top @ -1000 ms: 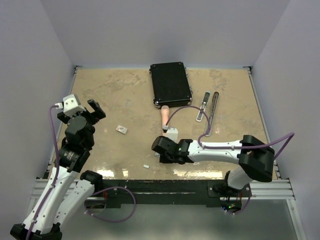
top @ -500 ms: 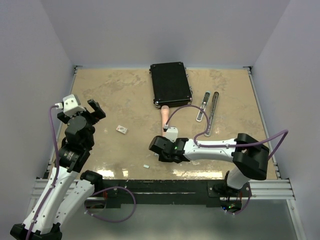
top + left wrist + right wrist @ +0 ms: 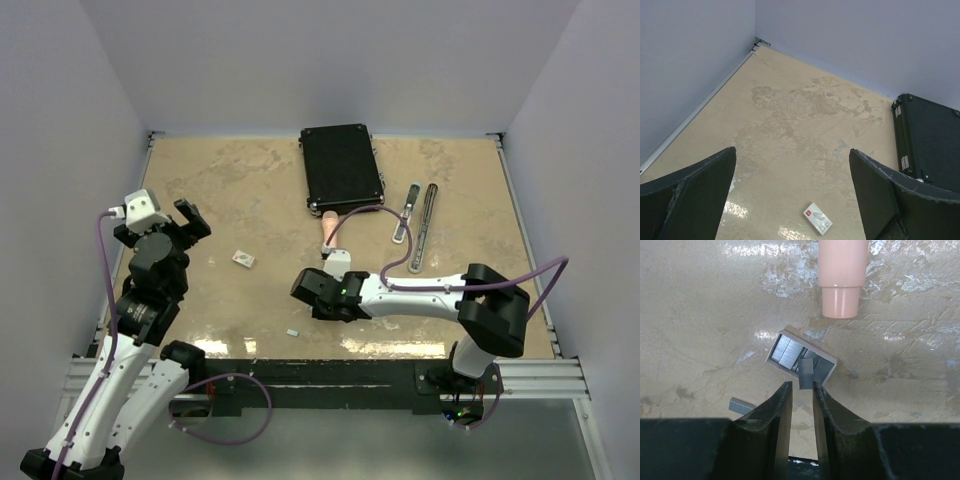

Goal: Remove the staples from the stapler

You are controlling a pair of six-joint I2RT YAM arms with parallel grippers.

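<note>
In the right wrist view the stapler [image 3: 810, 344] shows only as a small pale rectangular body, open on top, with grey staples [image 3: 785, 351] lying in it. My right gripper [image 3: 801, 385] hangs just over its near edge, fingers almost together, with one short staple strip [image 3: 806, 374] between the tips, against the right finger. A loose staple strip [image 3: 741, 405] lies on the table to the left, and it also shows in the top view [image 3: 293, 332]. In the top view the right gripper [image 3: 312, 293] hides the stapler. My left gripper [image 3: 185, 222] [image 3: 792, 151] is open, empty and raised at the left.
A pink stick [image 3: 328, 230] [image 3: 842, 275] lies just beyond the stapler. A small white card [image 3: 243, 259] [image 3: 817, 219] lies between the arms. A black case [image 3: 341, 168] [image 3: 930, 140] sits at the back, with two grey metal bars [image 3: 406, 213] [image 3: 428, 225] to its right.
My right gripper has shifted a little to the left and slightly away from the near edge. The left arm has not moved.
</note>
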